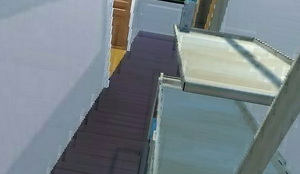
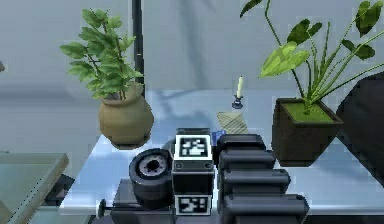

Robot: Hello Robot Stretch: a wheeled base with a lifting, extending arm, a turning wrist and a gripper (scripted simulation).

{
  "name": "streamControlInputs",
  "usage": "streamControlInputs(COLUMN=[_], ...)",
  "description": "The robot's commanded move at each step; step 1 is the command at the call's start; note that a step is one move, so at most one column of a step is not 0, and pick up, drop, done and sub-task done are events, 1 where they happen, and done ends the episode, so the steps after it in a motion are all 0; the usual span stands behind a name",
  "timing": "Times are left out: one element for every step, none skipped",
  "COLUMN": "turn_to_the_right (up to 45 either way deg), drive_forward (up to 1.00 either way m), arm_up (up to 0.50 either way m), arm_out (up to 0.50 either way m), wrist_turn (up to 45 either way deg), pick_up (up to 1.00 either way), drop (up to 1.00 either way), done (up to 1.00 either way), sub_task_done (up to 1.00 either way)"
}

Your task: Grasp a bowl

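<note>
Step in hand, as I judge it: lining the arm (image 2: 250,182) up over the table (image 2: 105,165) for a reach. Best candidate for the bowl is a small blue thing (image 2: 232,121) near frame centre on the tabletop, below the candle (image 2: 239,88) and partly hidden by the arm. Too small to confirm its shape, so check that it is a bowl before committing.

The gripper (image 2: 148,180) sits at lower centre-left, left of the white marker squares (image 2: 192,147), over the near table edge. I cannot tell how its fingers stand, or whether it holds anything; its far end is hard to make out.

To do it well:
- bring the gripper right and up-frame toward the blue thing
- come down on its rim from above
- stay off the candle behind it, which looks easy to topple
- keep clear of the round tan pot (image 2: 127,118) at left and the dark square planter (image 2: 305,135) at right

Hidden or unclear:
- the arm's dark segments cover the near middle of the table
- the right plant's leaves are cut off at the top and right edges
- a dark shape (image 2: 366,115) at the right edge is cut off and unidentifiable
- a glassy surface (image 2: 25,180) at lower left is cut off

In the forward view a slanted pale post (image 1: 291,109) crosses the pale shelf tops (image 1: 233,63) at right, hiding part of them; a tiny bluish thing (image 1: 189,2) at top centre is too small to name
</note>
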Motion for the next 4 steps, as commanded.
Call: streamControlInputs(turn_to_the_right=[0.0,0.0,0.0,0.0], drive_forward=[0.00,0.00,0.00,0.00], arm_up=[0.00,0.00,0.00,0.00], arm_out=[0.00,0.00,0.00,0.00], wrist_turn=[45.0,45.0,45.0,42.0], pick_up=[0.00,0.00,0.00,0.00], drop=[0.00,0.00,0.00,0.00], done=[0.00,0.00,0.00,0.00], sub_task_done=[0.00,0.00,0.00,0.00])
